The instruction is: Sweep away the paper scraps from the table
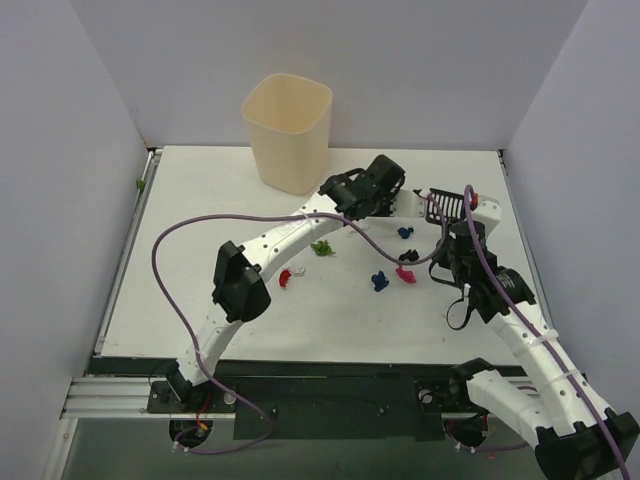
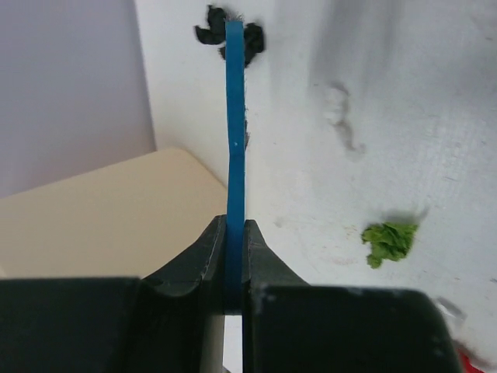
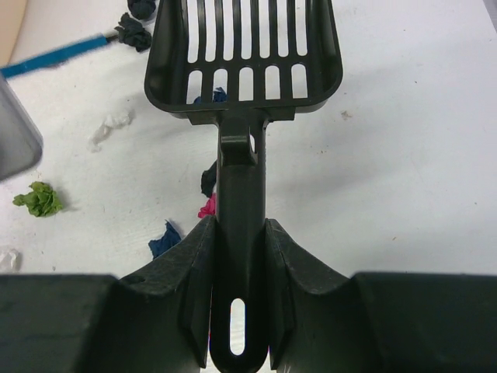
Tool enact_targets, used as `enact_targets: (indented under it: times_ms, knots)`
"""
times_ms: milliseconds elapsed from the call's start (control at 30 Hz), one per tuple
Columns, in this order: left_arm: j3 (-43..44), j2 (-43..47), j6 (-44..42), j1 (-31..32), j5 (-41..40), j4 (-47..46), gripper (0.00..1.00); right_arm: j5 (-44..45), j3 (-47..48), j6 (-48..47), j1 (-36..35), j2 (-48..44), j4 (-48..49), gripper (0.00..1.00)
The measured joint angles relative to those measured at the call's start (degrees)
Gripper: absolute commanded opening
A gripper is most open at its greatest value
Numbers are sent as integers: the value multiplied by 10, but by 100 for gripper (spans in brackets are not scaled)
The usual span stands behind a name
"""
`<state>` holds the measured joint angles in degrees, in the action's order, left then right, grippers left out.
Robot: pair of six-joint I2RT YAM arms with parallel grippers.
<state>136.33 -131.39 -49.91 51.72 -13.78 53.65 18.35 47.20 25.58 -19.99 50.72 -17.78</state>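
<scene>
sweeping step in hand: left gripper (image 2: 234,233) clamps the brush (image 2: 234,116), right gripper (image 3: 239,233) clamps the scoop (image 3: 242,115); next, drive paper scraps (image 1: 379,281) at its 7 o'clock aboard.

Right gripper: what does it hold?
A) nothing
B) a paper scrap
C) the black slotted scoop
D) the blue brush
C: the right wrist view shows the right gripper shut on the handle of the black slotted scoop; the blue brush sits in the left gripper.
</scene>
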Motion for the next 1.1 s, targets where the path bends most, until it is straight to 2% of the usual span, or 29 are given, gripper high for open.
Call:
enact_targets:
  times_ms: [200,367,467,800,933,1100]
  knots:
    - [3,-34,-53,-12,-86,-122,0,14,-17,4,2,-32,4,0]
    - [33,-131,-106,-29,-120,-238,0,28,-18,3,2,-63,3,0]
    - [59,-186,-125,-37,-115,-269,0,38,-18,1,8,-71,-7,0]
    - [73,-236,-198,-39,-97,-304,0,30,-22,0,8,-87,-7,0]
    - [-6,-197,-201,-32,-65,-301,0,26,-27,0,8,-84,-7,0]
    - [-22,-150,-191,-19,-42,-232,0,23,-27,1,8,-85,-7,0]
